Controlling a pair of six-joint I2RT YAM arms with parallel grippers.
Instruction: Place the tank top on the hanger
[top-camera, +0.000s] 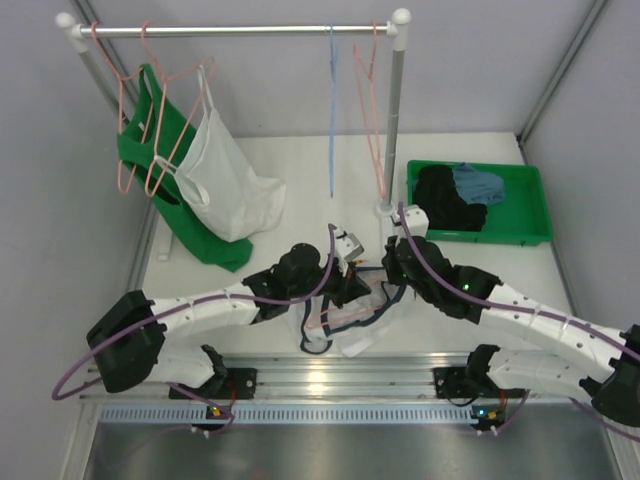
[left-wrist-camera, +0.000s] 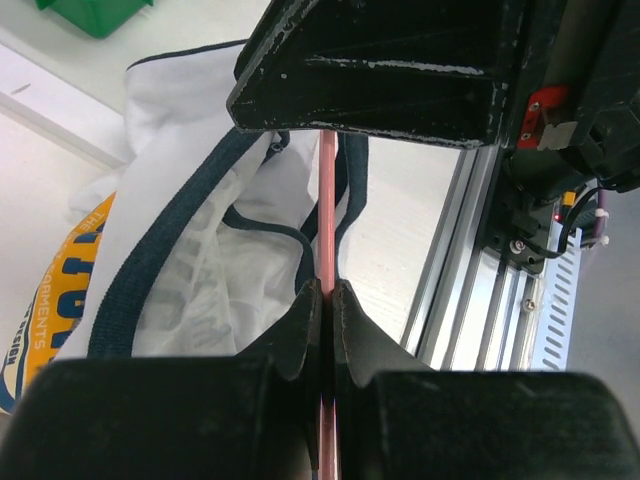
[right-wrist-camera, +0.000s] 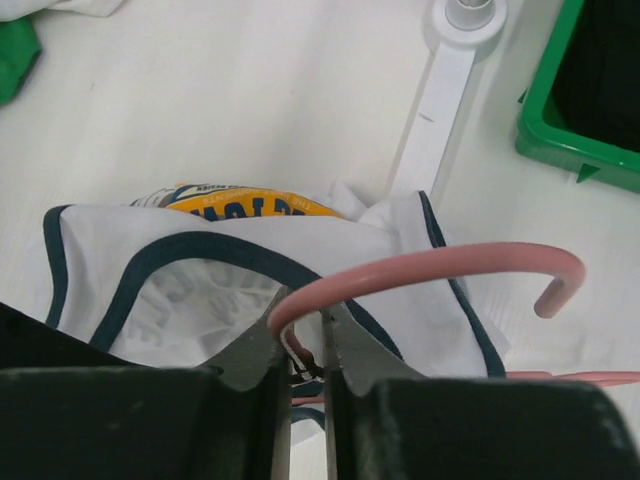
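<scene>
Pink hanger (left-wrist-camera: 327, 220) — in left gripper (left-wrist-camera: 326, 297), tank top (left-wrist-camera: 170, 250) beneath

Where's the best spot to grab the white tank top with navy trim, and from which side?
Probably the navy trim band around an opening of the white tank top, from above: the top lies crumpled on the table with that band exposed on top. The left pincer and right pincer are both shut on the thin pink wire hanger, so one must let go first.

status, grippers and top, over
Left gripper shut on thin pink wire hanger; right gripper shut at its neck. White navy-trimmed tank top bunched beneath. Nothing seen blocking.
</scene>
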